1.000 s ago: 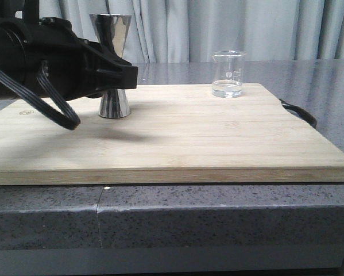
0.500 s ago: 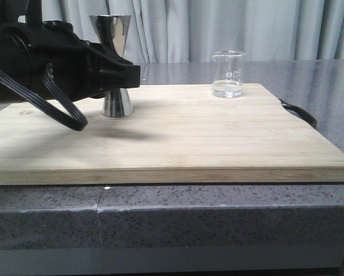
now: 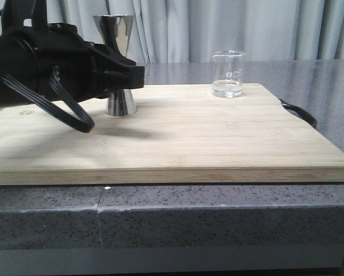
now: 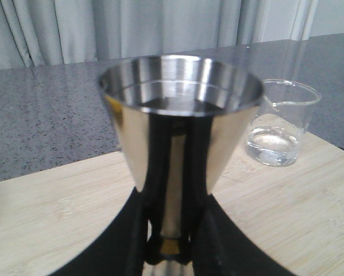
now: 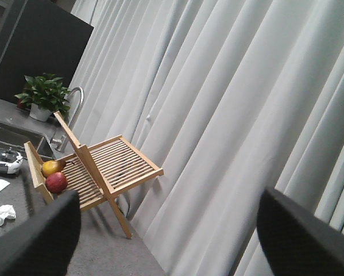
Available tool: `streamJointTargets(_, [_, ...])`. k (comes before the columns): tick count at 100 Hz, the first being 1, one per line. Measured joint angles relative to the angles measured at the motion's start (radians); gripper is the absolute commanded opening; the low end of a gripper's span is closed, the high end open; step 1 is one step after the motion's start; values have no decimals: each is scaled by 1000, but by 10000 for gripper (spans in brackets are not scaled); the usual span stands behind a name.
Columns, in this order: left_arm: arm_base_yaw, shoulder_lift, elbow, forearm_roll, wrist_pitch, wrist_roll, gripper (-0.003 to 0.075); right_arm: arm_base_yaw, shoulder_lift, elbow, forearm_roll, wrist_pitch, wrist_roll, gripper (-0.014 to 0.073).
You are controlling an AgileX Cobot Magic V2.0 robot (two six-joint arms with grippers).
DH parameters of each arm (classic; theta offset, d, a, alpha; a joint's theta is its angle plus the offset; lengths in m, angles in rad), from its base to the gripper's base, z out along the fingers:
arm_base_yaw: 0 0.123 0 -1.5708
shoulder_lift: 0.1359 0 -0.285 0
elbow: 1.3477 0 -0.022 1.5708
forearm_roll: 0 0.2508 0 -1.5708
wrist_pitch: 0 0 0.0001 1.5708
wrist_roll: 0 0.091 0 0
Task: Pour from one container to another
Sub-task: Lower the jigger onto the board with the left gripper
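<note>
The steel jigger [image 3: 115, 33] stands upright at the back left of the wooden cutting board [image 3: 189, 138]. My left gripper [image 3: 134, 75] is shut on its narrow waist. In the left wrist view the jigger [image 4: 180, 115] fills the middle, with the black fingers of the left gripper [image 4: 170, 244] pressed against both sides of the waist. I cannot tell whether its base touches the board. The clear glass beaker [image 3: 228, 75] stands at the back right of the board with a little clear liquid in it, also seen as the beaker [image 4: 282, 123]. My right gripper [image 5: 170, 230] is open, facing curtains and holding nothing.
The board lies on a grey stone counter [image 3: 327, 75], with a black handle [image 3: 301, 112] at its right edge. Grey curtains hang behind. The right wrist view shows a wooden rack [image 5: 103, 164] holding fruit and a potted plant [image 5: 43, 95].
My left gripper has carried the jigger a little to the right in the front view. The beaker has not moved.
</note>
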Motion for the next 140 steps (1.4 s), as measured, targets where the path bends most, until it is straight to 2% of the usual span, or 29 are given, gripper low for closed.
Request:
streamJointTargets(43, [0, 2, 0, 0, -5, 0, -14, 0, 0, 0, -1, 0, 2, 562])
streamJointTargets(50, [0, 2, 0, 6, -5, -2, 18, 0, 0, 0, -1, 0, 2, 562])
streamJointTargets(69, [3, 2, 0, 23, -5, -2, 204, 0, 0, 0, -1, 0, 2, 562])
streamJointTargets(76, [3, 7, 0, 24, 8, -2, 249, 0, 0, 0, -1, 0, 2, 562])
streamJointTargets(99, [3, 15, 2, 28, 43, -2, 309, 0, 0, 0, -1, 0, 2, 562])
streamJointTargets(125, [3, 15, 2, 34, 43, -2, 453, 0, 0, 0, -1, 0, 2, 562])
streamJointTargets(140, [3, 15, 2, 34, 43, 0, 488, 0, 0, 0, -1, 0, 3, 562])
